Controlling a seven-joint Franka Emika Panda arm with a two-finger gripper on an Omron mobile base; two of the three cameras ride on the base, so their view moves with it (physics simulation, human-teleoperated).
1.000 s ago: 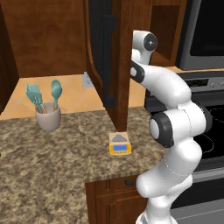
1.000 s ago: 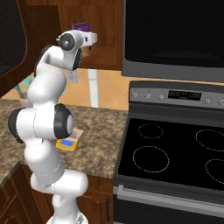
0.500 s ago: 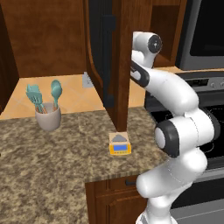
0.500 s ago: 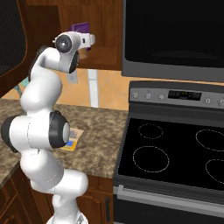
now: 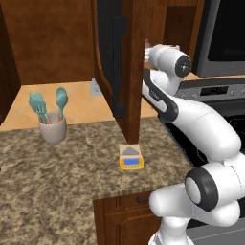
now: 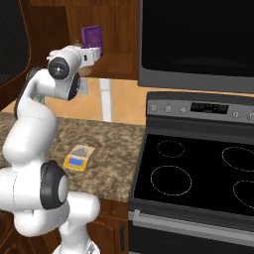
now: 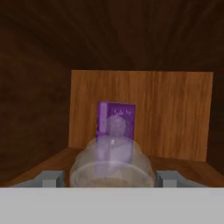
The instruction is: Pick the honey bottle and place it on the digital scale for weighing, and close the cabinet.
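The arm is reaching up into the open cabinet (image 5: 128, 72), where the tool (image 7: 111, 175) sits with a pale, see-through honey bottle (image 7: 111, 164) between its fingertips (image 7: 50, 177); whether it is gripping the bottle I cannot tell. A purple box (image 7: 116, 127) stands just beyond the bottle on the cabinet shelf. Down on the speckled bench (image 5: 57, 177) the digital scale (image 5: 131, 157) sits bare near the front edge, with a utensil cup (image 5: 51, 128) well off to its left and the black stove (image 6: 198, 168) to its right.

Speckled matt stone counter (image 5: 57, 177); dark reddish wood-grain cabinet (image 5: 131, 62) door; glossy black glass stovetop (image 6: 198, 173); translucent, smooth honey bottle (image 7: 111, 164).
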